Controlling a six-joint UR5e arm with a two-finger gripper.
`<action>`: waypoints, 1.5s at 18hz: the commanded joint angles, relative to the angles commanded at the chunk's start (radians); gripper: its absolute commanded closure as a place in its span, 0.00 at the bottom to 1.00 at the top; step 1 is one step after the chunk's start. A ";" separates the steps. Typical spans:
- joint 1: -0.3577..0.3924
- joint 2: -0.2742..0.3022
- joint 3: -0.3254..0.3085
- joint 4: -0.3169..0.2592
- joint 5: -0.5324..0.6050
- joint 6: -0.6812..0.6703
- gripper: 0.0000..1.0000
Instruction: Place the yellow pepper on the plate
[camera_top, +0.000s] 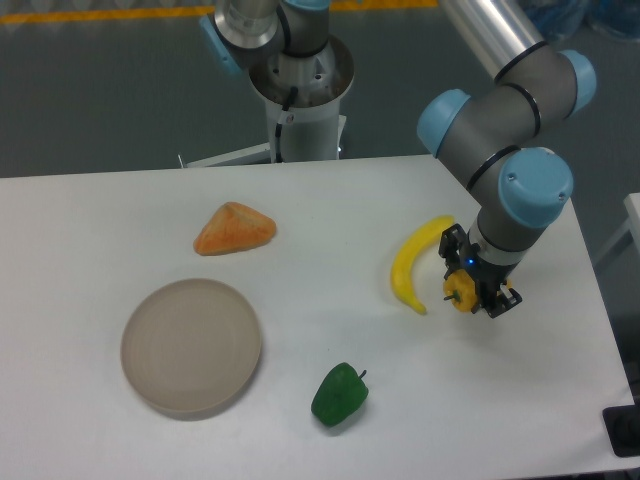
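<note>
The yellow pepper (461, 290) is a small yellow-orange toy with a short dark stem pointing left. It sits between the fingers of my gripper (474, 289) at the right side of the table, just right of the banana. The gripper is shut on the pepper; I cannot tell whether it is lifted. The plate (191, 346) is a round beige-grey disc at the front left, far from the gripper, with nothing on it.
A long curved yellow banana (414, 265) lies just left of the gripper. A green pepper (339, 394) lies at the front middle. An orange wedge (234, 229) lies behind the plate. The table's right edge is near the gripper.
</note>
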 joint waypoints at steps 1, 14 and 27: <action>0.000 0.000 0.000 0.000 0.000 0.000 1.00; -0.135 0.087 -0.055 -0.029 -0.009 -0.148 1.00; -0.478 0.040 -0.072 0.021 -0.054 -0.508 0.97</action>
